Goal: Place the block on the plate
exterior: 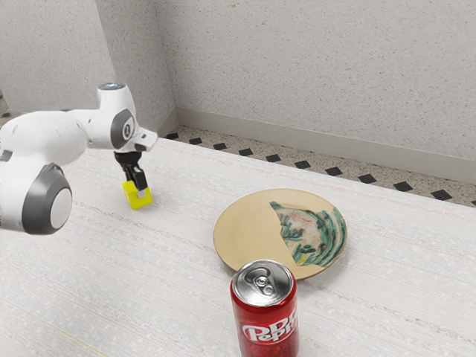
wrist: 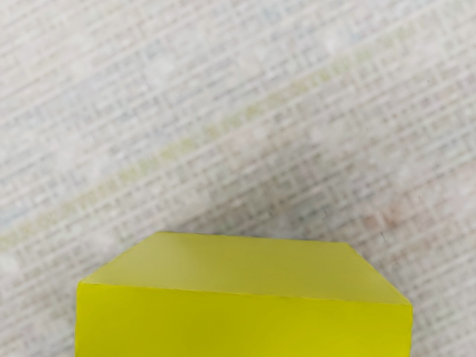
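Observation:
In the exterior view, my gripper points down on the exterior view's left, shut on the yellow block. One fingertip lies against the block's near face; the far finger is mostly hidden. The block looks slightly tilted, at or just above the table, and I cannot tell whether it touches. In the wrist view, the yellow block is large at the lower edge, with soft shadow beside it. The round tan plate, with a green and brown picture on one part, lies apart from the block, toward the exterior view's right.
A red soda can stands upright beside the plate, at the exterior view's near edge, overlapping part of the plate's rim in that view. The whitish table extends around them, with a wall beyond its far edge.

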